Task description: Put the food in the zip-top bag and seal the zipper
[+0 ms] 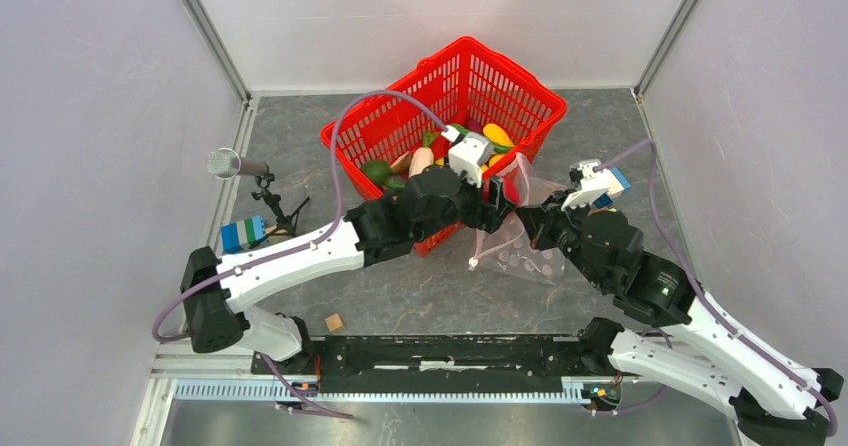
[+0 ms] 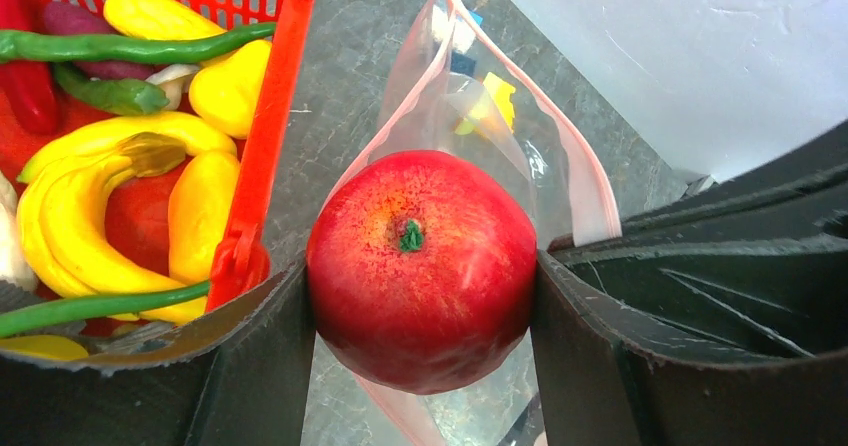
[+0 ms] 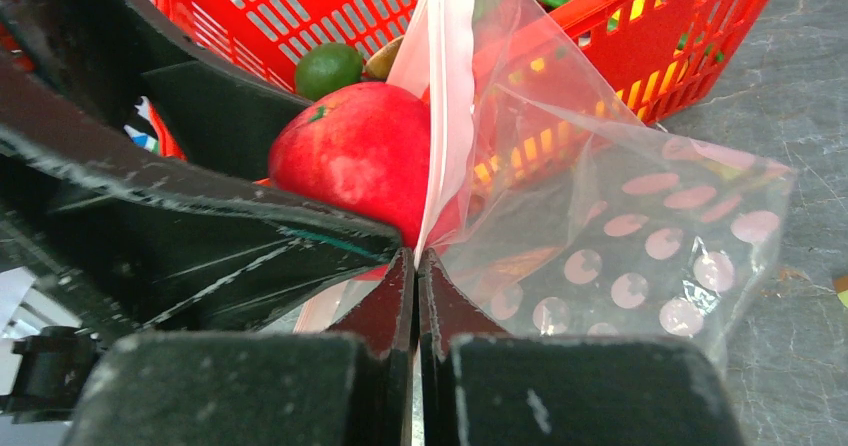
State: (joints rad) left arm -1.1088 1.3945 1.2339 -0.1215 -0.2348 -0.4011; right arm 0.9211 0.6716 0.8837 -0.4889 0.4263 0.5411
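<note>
A red apple (image 2: 420, 266) is clamped between the fingers of my left gripper (image 2: 420, 301), right at the mouth of the zip-top bag (image 2: 480, 116). The bag is clear with pale pink dots (image 3: 640, 236) and lies beside the red basket (image 1: 470, 76). My right gripper (image 3: 416, 261) is shut on the bag's mouth edge, pinching the pale zipper (image 3: 450, 86) and holding it up. The apple (image 3: 350, 151) sits just left of that strip. More food, bananas (image 2: 90, 181), green beans and a lime (image 3: 328, 66), lies in the basket.
A microphone on a small stand (image 1: 228, 163) and blue-green bricks (image 1: 243, 233) stand at the left. A wooden cube (image 1: 334, 323) lies near the front rail. More bricks (image 1: 615, 181) sit right of the bag. Walls close in both sides.
</note>
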